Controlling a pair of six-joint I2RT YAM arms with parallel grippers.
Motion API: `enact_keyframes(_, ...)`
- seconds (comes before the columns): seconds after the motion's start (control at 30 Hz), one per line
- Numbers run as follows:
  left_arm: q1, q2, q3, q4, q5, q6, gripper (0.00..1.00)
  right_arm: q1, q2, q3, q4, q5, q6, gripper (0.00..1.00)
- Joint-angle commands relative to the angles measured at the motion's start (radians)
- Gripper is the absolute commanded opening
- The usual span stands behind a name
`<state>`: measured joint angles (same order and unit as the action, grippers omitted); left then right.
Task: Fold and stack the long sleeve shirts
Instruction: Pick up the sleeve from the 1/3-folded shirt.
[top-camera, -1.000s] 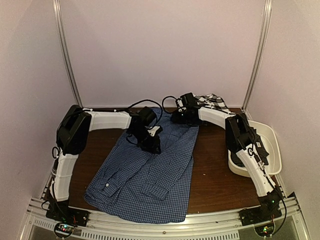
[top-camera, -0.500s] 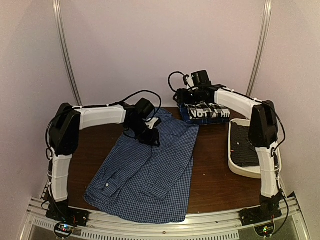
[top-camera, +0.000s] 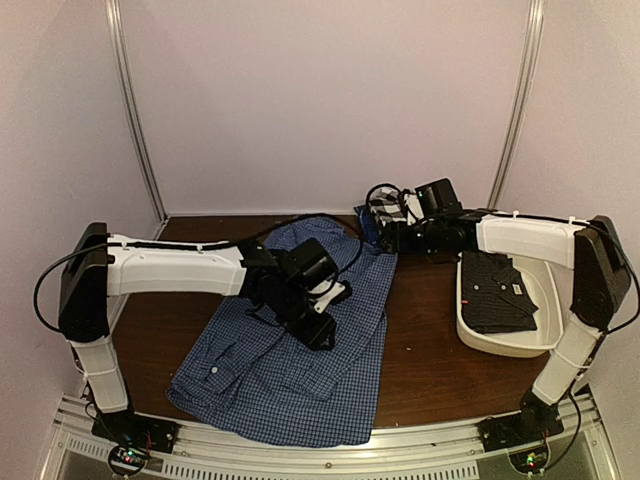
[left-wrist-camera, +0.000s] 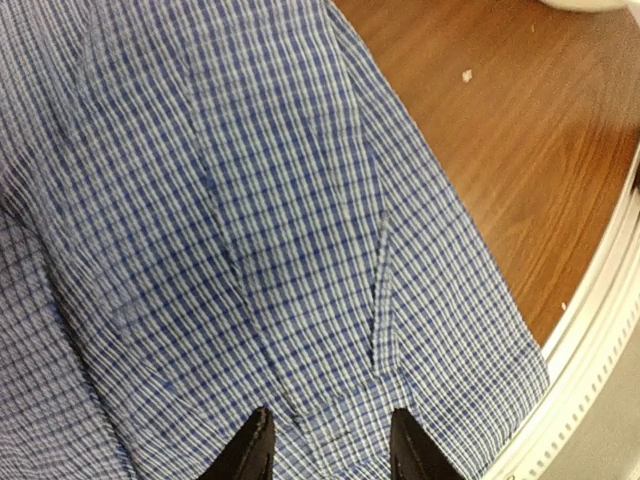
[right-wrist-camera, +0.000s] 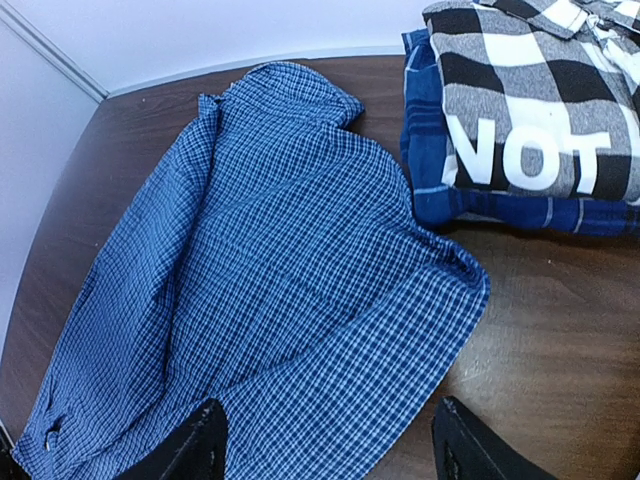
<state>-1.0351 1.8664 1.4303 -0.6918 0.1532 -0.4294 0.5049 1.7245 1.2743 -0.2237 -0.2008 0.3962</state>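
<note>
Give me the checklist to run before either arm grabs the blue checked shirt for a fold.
1. Nothing in the left gripper: ok; jaws apart over the blue fine-check shirt, no cloth pinched.
2. Nothing in the right gripper: ok; jaws wide, gap bare.
3. Shirt wholly on the table: not ok; its near hem overlaps the front rail.
4. Shirt lying smooth: not ok; creases and ridges run across it.
5. The folded stack ready to receive: ok; squared, "NOT" panel on top.
6. What waits in the white tub: cannot tell; a dark garment lies inside, count unclear.
</note>
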Motion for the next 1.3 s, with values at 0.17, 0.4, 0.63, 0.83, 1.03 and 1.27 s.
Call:
enact_keyframes(0.17, -0.189, -0.014, -0.095, -0.021, -0.138, -0.179, 0.41, 0.100, -0.200, -0.207, 0.081, 0.079, 0.050, 0.71)
enact_keyframes(0.4, -0.255, 0.044, -0.058, -0.054, -0.226, -0.211, 0.43, 0.141, -0.283, -0.330, 0.124, 0.100, 0.093, 0.71)
enact_keyframes(0.63, -0.289, 0.117, -0.006, -0.093, -0.267, -0.211, 0.44, 0.150, -0.316, -0.381, 0.152, 0.114, 0.117, 0.72)
enact_keyframes(0.83, -0.299, 0.159, 0.029, -0.132, -0.302, -0.214, 0.46, 0.150, -0.319, -0.414, 0.174, 0.120, 0.126, 0.72)
enact_keyframes(1.03, -0.300, 0.176, 0.040, -0.150, -0.336, -0.214, 0.43, 0.149, -0.310, -0.433, 0.197, 0.122, 0.131, 0.72)
enact_keyframes(1.27, -0.300, 0.178, 0.056, -0.154, -0.344, -0.204, 0.15, 0.150, -0.298, -0.432, 0.201, 0.130, 0.126, 0.72)
